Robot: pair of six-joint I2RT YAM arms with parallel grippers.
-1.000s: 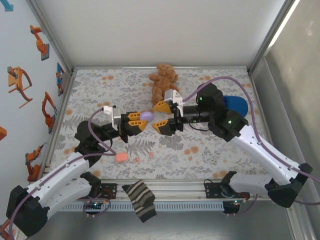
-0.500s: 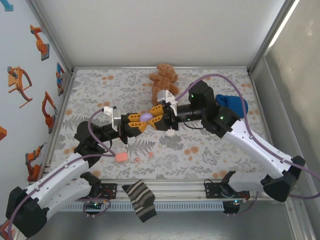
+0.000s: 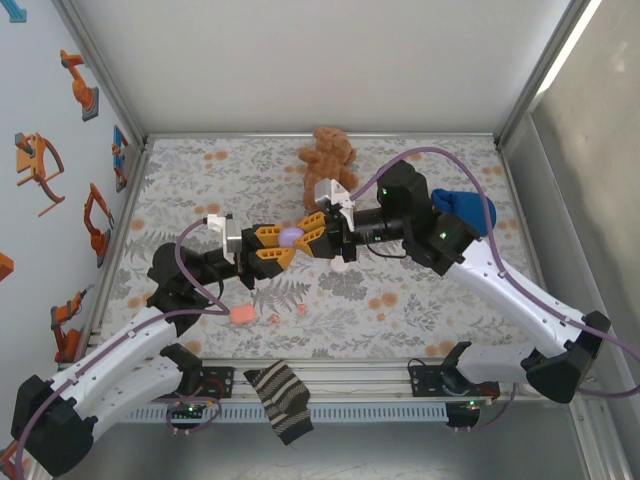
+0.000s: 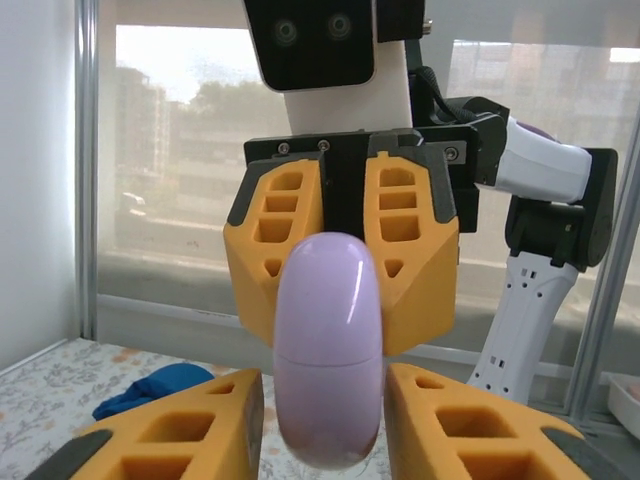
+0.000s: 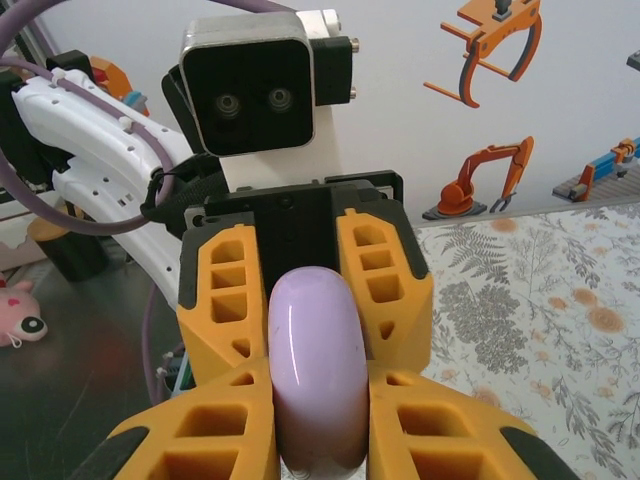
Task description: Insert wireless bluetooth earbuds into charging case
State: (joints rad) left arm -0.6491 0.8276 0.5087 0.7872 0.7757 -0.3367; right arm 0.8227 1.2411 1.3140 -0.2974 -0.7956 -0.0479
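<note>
On the flowered tabletop (image 3: 200, 190), near the front edge on the left, lies the pink charging case (image 3: 240, 315), and just to its right sit the tiny reddish earbuds (image 3: 274, 320), outside the case and apart from it. Above them, raised off the tabletop, the left end effector (image 3: 282, 244) points right with its orange fingers (image 4: 170, 435) slightly spread, a thin gap showing on either side of a purple disc (image 3: 291, 236) that stands edge-on between them. The right end effector (image 3: 303, 236) meets it head-on from the other side, its fingers (image 5: 210, 430) pressed together on that same purple disc. Just beneath it a white disc (image 3: 343, 265) lies partly hidden. A teddy bear (image 3: 326, 160) sits at the back, and a blue cloth (image 3: 468, 208) lies behind the right arm.
</note>
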